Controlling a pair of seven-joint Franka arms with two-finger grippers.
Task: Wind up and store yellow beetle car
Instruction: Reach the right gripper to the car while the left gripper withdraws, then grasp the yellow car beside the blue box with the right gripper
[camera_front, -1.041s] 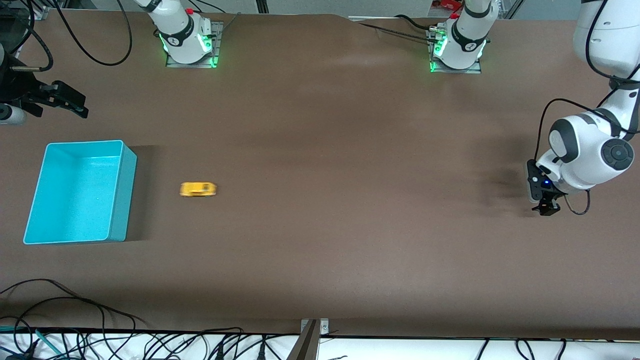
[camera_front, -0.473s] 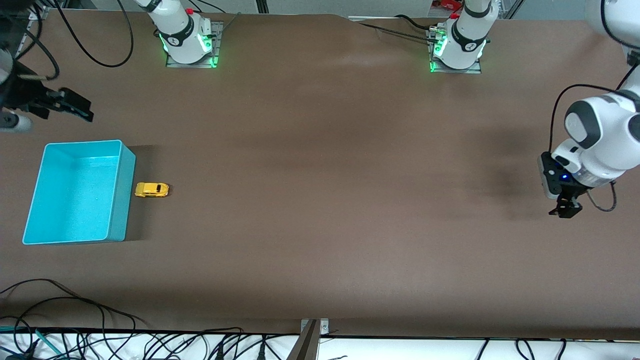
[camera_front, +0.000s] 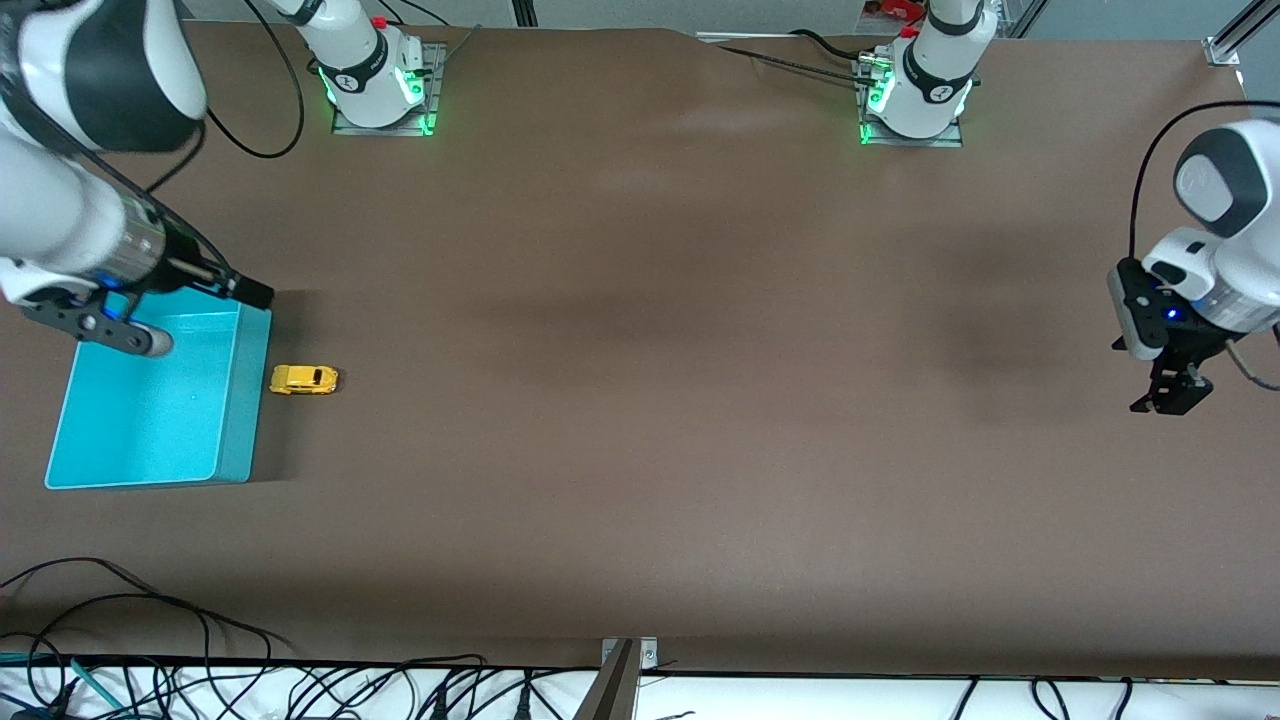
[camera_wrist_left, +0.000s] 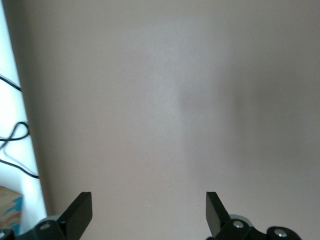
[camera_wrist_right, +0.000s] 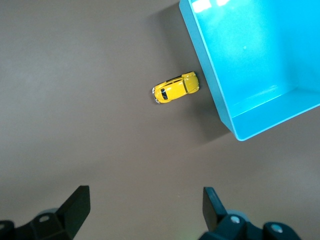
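The yellow beetle car (camera_front: 304, 379) stands on the brown table with one end against the outer wall of the turquoise bin (camera_front: 256, 400), which is empty. In the right wrist view the car (camera_wrist_right: 175, 87) lies beside the bin (camera_wrist_right: 212, 75). My right gripper (camera_front: 243, 289) is open and empty, up over the bin's corner that is farther from the front camera; in its own view (camera_wrist_right: 145, 210) the jaws stand wide apart. My left gripper (camera_front: 1170, 395) is open and empty over bare table at the left arm's end, as its own view (camera_wrist_left: 148, 212) also shows.
The two arm bases (camera_front: 378, 85) (camera_front: 915, 95) stand along the table's far edge. Loose cables (camera_front: 150, 640) lie along the near edge. The left wrist view shows the table's edge with cables (camera_wrist_left: 15, 135) past it.
The car rolled toward the bin and stopped against its wall. My right arm swung in over the bin's corner. My left gripper drew away toward the left arm's end of the table.
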